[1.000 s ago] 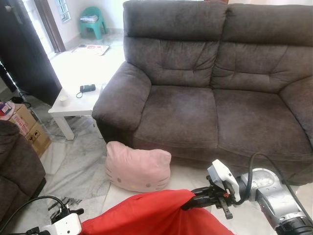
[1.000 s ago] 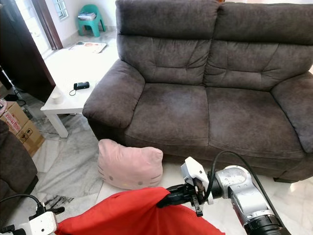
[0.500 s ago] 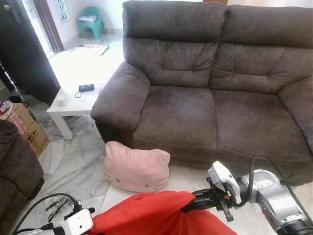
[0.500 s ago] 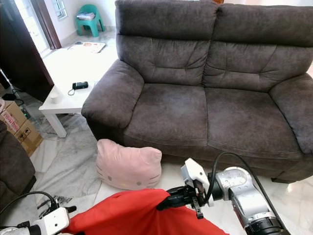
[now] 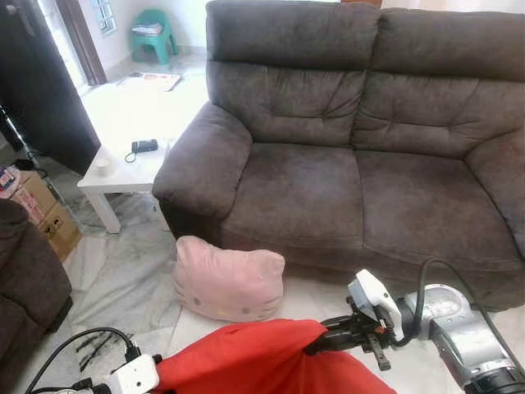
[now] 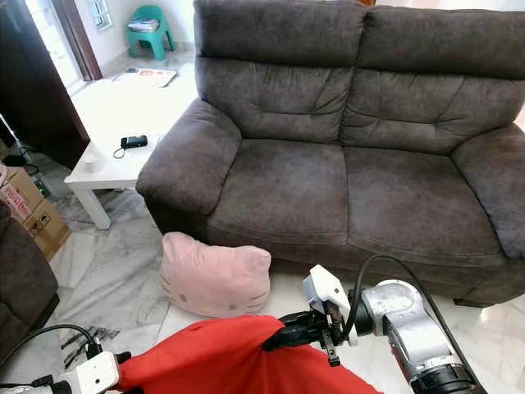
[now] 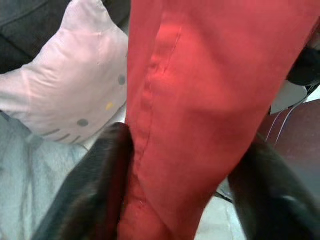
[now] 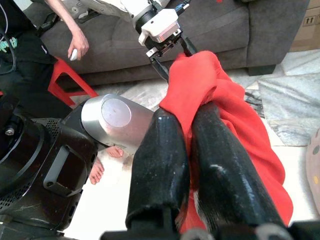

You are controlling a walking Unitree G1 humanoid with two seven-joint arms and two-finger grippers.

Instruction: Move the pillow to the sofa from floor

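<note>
While both our grippers clamp the red pillow (image 5: 262,361) between us, just as a second ago, the left gripper (image 7: 175,175) has drawn closer in beside it and the right gripper (image 6: 283,335) stays put. The pillow hangs low before the sofa (image 5: 344,156), above the floor (image 5: 123,279). The pink cushion (image 5: 228,279) lies unmoved against the sofa's base.

Red pillow (image 5: 262,361); pink cat-face cushion (image 5: 228,281); dark brown sofa (image 5: 353,148).
</note>
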